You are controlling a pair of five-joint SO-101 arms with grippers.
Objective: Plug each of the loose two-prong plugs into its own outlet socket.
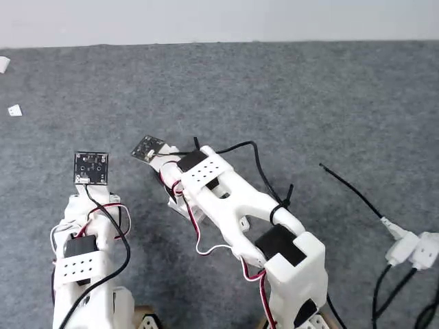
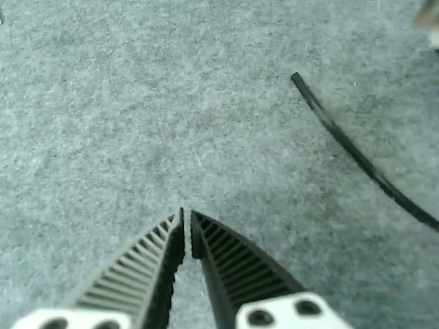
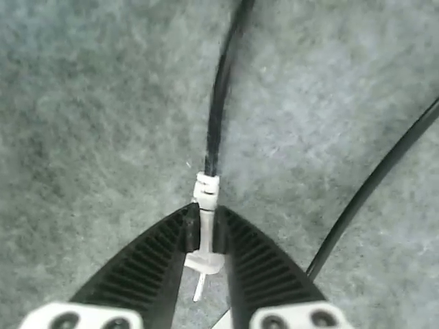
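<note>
Step in hand, as judged: securing a plug for carriage to a socket. The right gripper (image 3: 204, 210) has its jaws clamped on the white plug (image 3: 207, 186), pinching the body just behind the ribbed collar where the cable (image 3: 218, 89) enters. The plug sits low over the grey carpet (image 3: 82, 103); contact with it cannot be confirmed. A thin pin shows past the body on the gripper's side, so the prongs appear to point back into the jaws. Recommendation: confirm prong direction before travel, and regrip if they cannot face a socket. Lift straight, keep the cable trailing free, and steer clear of the second cable (image 3: 374, 185) lying just beside. The plug is small, white and stepped, and its cable is black and stiff-looking, so some tug against the grip is likely. Two white connectors (image 1: 410, 248), probably the sockets, lie close together at the table's right edge. The left gripper (image 2: 186, 214) rests with jaws together, holding nothing.
</note>
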